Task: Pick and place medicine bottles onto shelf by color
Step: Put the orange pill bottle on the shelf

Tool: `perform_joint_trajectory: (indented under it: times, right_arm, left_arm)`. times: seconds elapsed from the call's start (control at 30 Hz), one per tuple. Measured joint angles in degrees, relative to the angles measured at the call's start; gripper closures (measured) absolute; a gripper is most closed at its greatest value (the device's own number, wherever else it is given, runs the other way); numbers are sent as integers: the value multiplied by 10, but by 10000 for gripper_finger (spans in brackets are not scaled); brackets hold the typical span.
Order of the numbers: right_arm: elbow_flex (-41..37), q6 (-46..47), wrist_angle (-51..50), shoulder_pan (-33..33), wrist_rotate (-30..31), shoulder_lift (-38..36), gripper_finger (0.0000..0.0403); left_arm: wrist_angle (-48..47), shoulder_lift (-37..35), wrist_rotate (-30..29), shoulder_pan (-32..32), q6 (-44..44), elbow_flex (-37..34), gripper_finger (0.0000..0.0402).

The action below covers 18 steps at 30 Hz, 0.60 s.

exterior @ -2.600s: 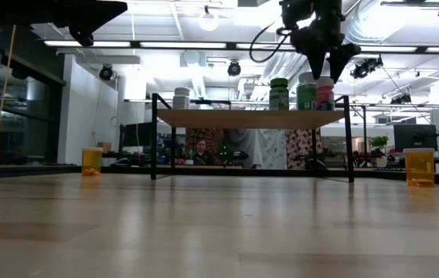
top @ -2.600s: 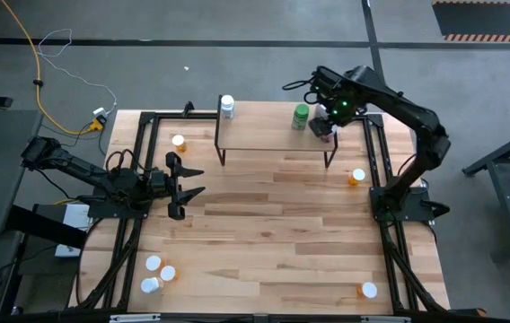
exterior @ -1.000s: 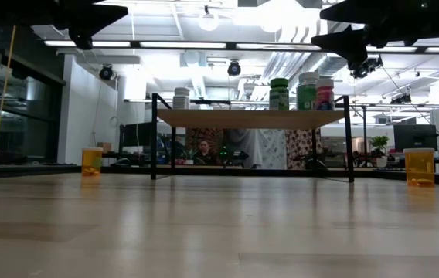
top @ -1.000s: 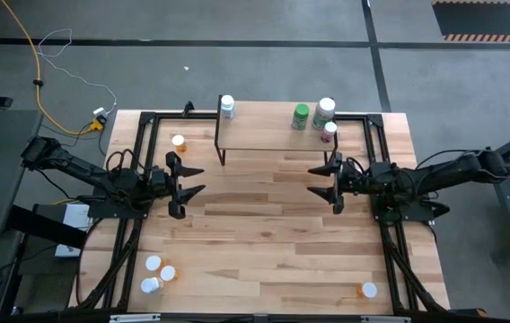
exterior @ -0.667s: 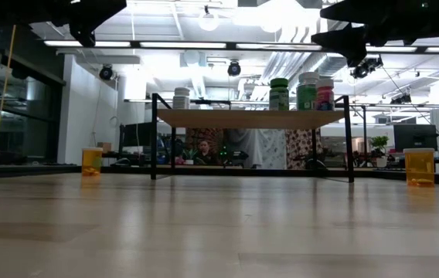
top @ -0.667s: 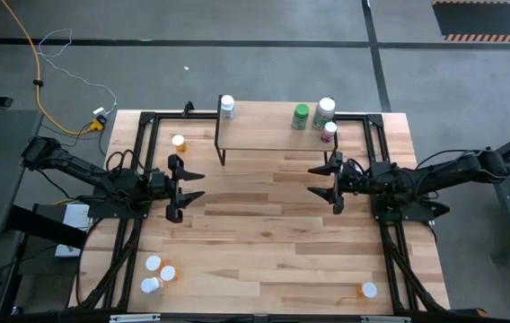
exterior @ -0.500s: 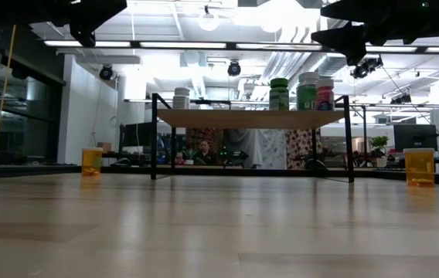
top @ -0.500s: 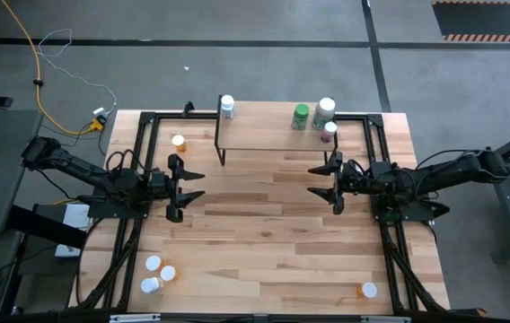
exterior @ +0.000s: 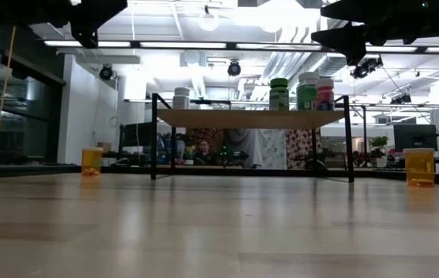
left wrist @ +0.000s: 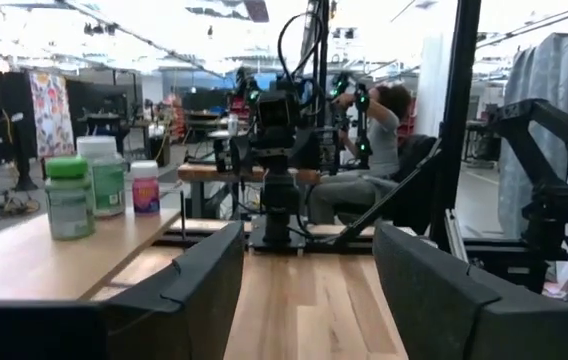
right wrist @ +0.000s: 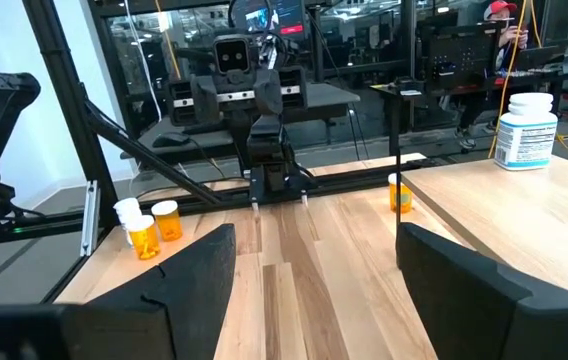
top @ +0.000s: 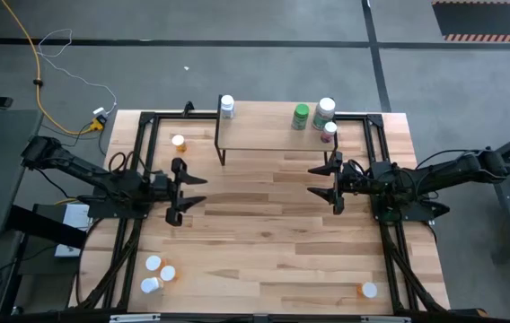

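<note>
From the high view we get the whole layout: the shelf (top: 277,135) sits at the far edge of the worktop (top: 264,242). On the shelf we see a white bottle (top: 227,107) at its left end and, at its right end, a green bottle (top: 301,116), a white-capped bottle (top: 325,111) and a small pink bottle (top: 329,131) bunched together.

The high view shows the loose ones: an orange bottle (top: 178,143) on the worktop just left of the shelf, a cluster of three bottles (top: 155,273) well in front of the shelf toward the near left corner, and one more bottle (top: 368,291) near the right front corner.

The low view adds what the top-down cannot: the shelf stands on thin black legs and all its bottles are upright. It also shows an orange bottle to the right of the shelf (exterior: 418,167) that we can't find from above.

The left hand (top: 186,192) hangs above the worktop, in front of the shelf's left end, fingers spread and empty, pointing right. The right hand (top: 325,186) mirrors it in front of the shelf's right end, fingers spread, empty, pointing left. Wrist views confirm the fingers are apart.
</note>
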Motion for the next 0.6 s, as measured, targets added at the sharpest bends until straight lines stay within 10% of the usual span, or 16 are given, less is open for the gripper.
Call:
perform_joint_trajectory:
  times: [0.6]
  right_arm:
    - [0, 2, 0, 0, 0, 0, 136]
  left_arm:
    - [3, 28, -16, 0, -35, 2, 55]
